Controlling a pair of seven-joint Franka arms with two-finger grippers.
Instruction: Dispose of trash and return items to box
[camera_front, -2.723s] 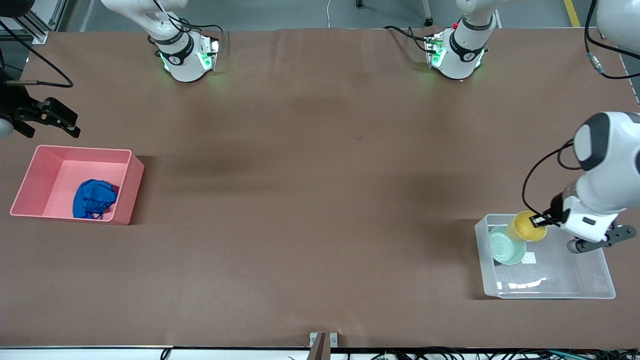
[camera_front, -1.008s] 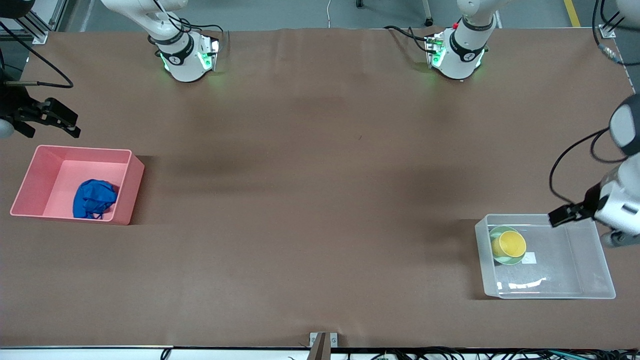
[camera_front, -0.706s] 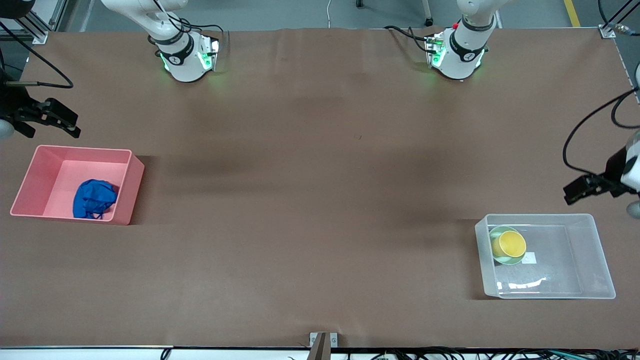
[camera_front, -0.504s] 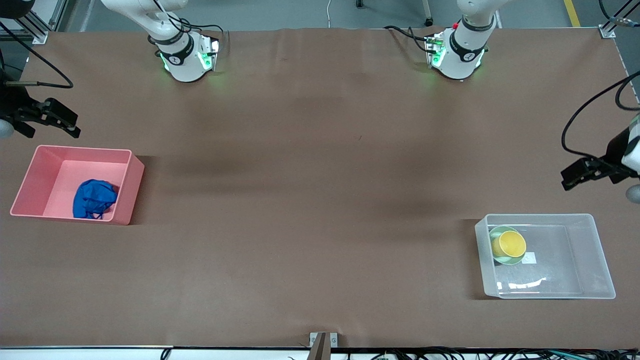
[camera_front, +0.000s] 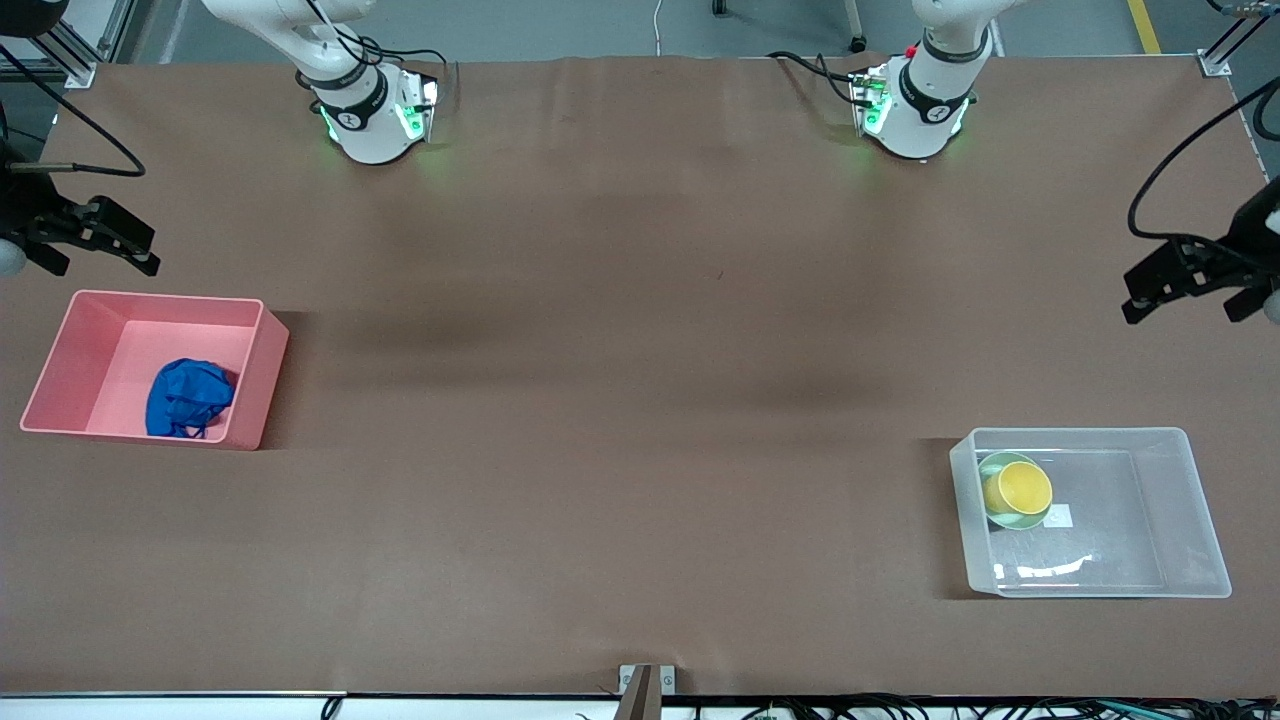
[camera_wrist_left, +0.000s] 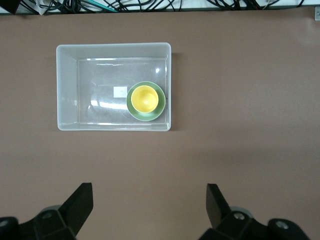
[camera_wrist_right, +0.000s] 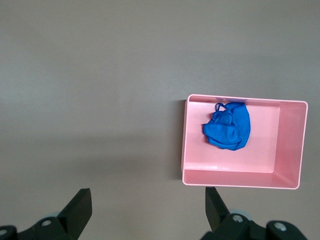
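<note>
The yellow cup (camera_front: 1020, 487) sits inside the mint-green bowl (camera_front: 1003, 517) in the clear box (camera_front: 1190, 500) at the left arm's end of the table; the left wrist view shows the cup (camera_wrist_left: 145, 98), the bowl (camera_wrist_left: 159, 108) and the box (camera_wrist_left: 67, 85). The blue cloth wad (camera_front: 187, 397) lies in the pink bin (camera_front: 260, 380); the right wrist view shows the wad (camera_wrist_right: 228, 126) and the bin (camera_wrist_right: 290, 145). My left gripper (camera_front: 1190, 280) is open and empty, high over bare table beside the box. My right gripper (camera_front: 95, 240) is open and empty over the table beside the pink bin.
The brown table (camera_front: 640, 400) stretches between the pink bin and the clear box. The two arm bases (camera_front: 370, 110) (camera_front: 915, 100) stand along the table's edge farthest from the front camera. A small metal bracket (camera_front: 645, 680) sits at the nearest edge.
My left gripper let go of the yellow cup, which now rests in the green bowl, then rose and drew away from the box. The right arm has not moved.
</note>
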